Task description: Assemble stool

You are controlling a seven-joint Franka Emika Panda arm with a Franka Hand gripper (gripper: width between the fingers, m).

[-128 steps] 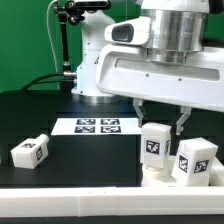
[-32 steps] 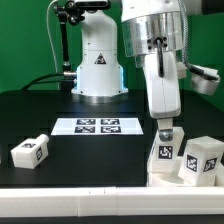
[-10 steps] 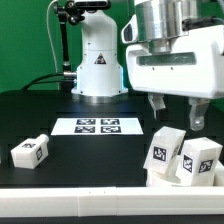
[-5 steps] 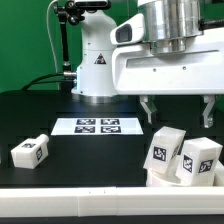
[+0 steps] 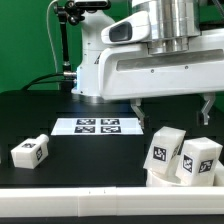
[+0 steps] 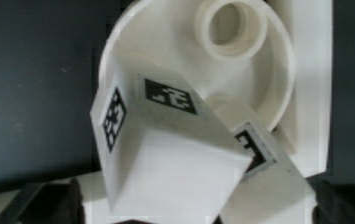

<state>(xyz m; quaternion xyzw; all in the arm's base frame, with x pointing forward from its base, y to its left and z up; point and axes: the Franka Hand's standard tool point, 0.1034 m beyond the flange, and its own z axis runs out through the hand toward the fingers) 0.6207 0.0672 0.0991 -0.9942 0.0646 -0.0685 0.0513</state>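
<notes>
Loose leg [image 5: 30, 151] near marker board [image 5: 98, 126]

Counter [image 5: 60, 108]: matt black, with a pale strip along its front edge.
Marker board [image 5: 98, 126]: white, printed with a grid of black square tags.
Loose leg [image 5: 30, 151]: white, with black-and-white square tags on two faces.
Standing legs [image 5: 165, 152]: white, each with a black-and-white square tag.
Seat [image 6: 174, 60]: creamy white.
Arm [image 5: 150, 65]: white shell, with a grey metal cylinder above.
Pincer [image 5: 171, 112]: dark grey fingers [image 5: 137, 110].
Backdrop [image 5: 25, 45]: green.
</notes>
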